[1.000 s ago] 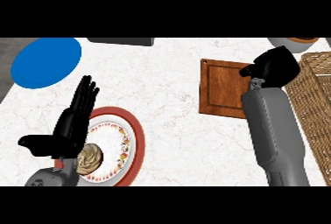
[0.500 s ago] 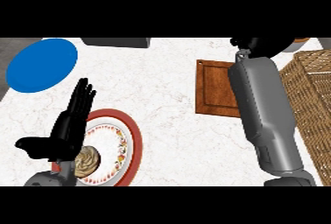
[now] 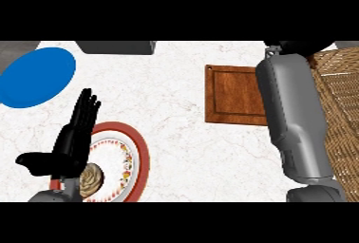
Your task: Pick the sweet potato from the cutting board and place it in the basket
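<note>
At far left lies a blue plate (image 3: 35,77). The left hand (image 3: 70,142) rests open, fingers straight, over a red-rimmed plate (image 3: 136,163), out of the way. The cutting board (image 3: 235,95) shows no sweet potato. The right hand (image 3: 298,46) is mostly cut off; its fingers cannot be told. The basket (image 3: 340,109) waits at right.

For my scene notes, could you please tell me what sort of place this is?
Probably a kitchen counter: a white marbled countertop carrying a brown wooden cutting board, a red-rimmed patterned plate and a woven wicker basket.
</note>
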